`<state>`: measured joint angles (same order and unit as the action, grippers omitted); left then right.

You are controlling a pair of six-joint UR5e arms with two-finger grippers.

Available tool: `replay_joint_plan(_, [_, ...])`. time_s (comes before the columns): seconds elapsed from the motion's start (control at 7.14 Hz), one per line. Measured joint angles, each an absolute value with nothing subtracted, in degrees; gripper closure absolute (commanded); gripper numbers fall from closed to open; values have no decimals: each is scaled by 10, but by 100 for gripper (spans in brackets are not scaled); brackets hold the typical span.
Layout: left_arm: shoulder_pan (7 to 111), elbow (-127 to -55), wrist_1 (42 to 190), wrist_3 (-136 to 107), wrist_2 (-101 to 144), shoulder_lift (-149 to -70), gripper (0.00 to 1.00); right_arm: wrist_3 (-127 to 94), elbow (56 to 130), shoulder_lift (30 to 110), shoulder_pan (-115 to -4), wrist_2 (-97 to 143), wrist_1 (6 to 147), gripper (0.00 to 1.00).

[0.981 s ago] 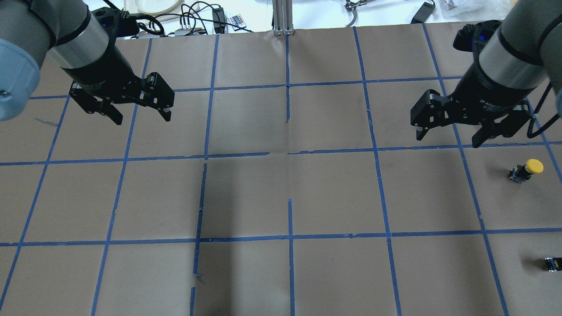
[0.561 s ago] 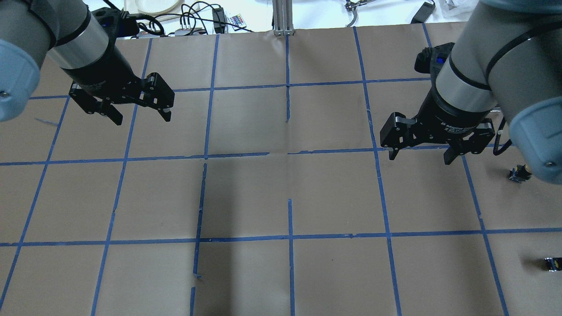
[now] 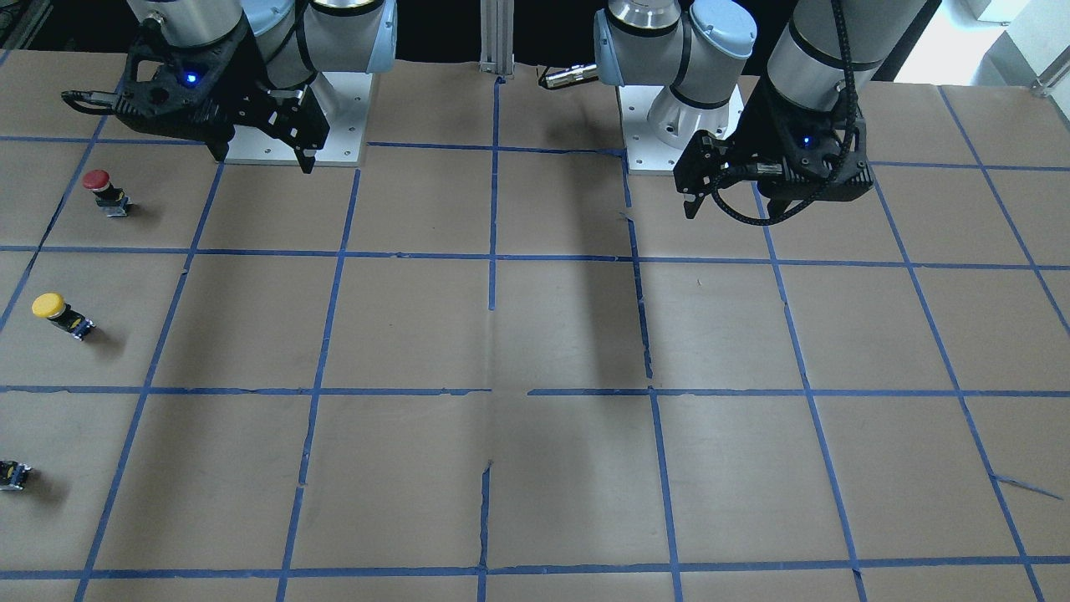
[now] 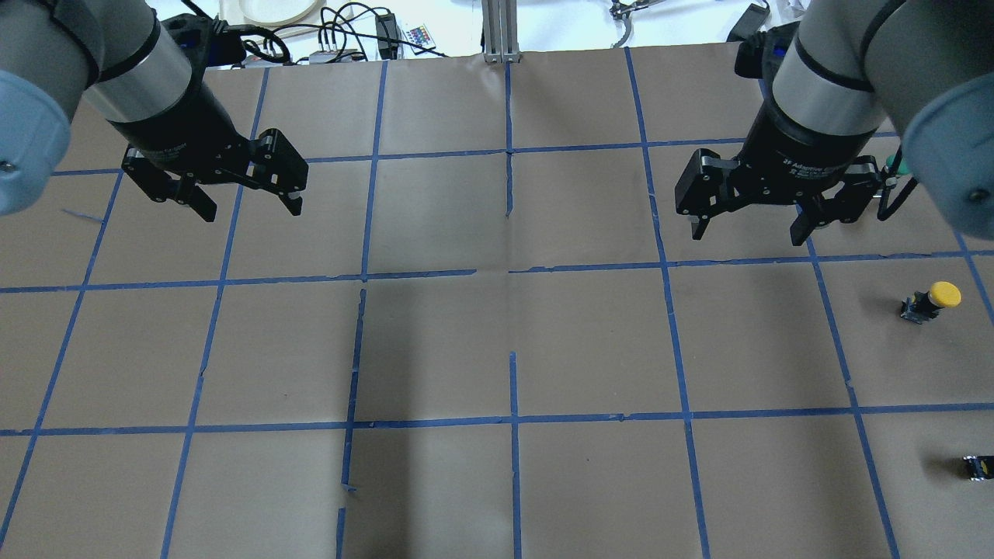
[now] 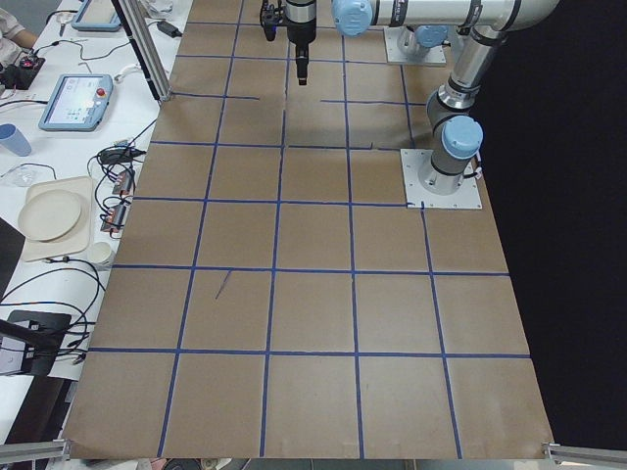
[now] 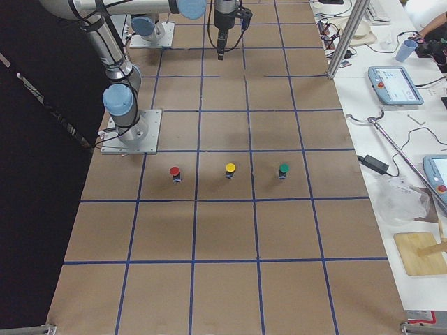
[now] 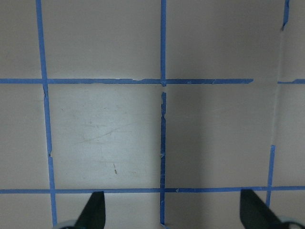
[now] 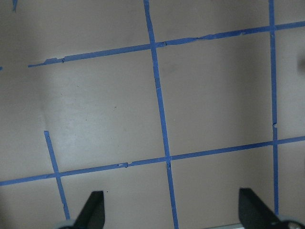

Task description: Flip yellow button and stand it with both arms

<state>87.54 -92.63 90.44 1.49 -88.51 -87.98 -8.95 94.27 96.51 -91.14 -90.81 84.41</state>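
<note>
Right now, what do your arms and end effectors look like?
The left arm and right arm are silver-grey with light-blue joint caps. The black two-finger left end effector and right end effector each carry a blue light and a looping black cable.

Red button (image 3: 98, 181), green button (image 6: 283, 169), yellow button (image 4: 977, 466) on taped table (image 4: 435, 349)

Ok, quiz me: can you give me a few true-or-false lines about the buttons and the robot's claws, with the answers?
1. The left gripper and the right gripper are both open and empty. True.
2. The right gripper is clamped on the yellow button. False: the button sits on the table, apart from it.
3. The yellow button has a red button on one side and a green button on the other. True.
4. The yellow button is nearer the left gripper. False: it is nearer the right gripper.
</note>
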Motion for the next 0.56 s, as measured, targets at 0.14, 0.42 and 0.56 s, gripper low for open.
replay_joint_plan(0.14, [875,-926,904,15,-885,-880,1,-89,934,965,-909,-908,831,0])
replay_joint_plan(0.42, [875,-927,904,15,-885,-880,1,-90,932,966,-906,-904,826,0])
replay_joint_plan(0.56, [875,-927,904,15,-885,-880,1,-90,932,966,-906,-903,825,0])
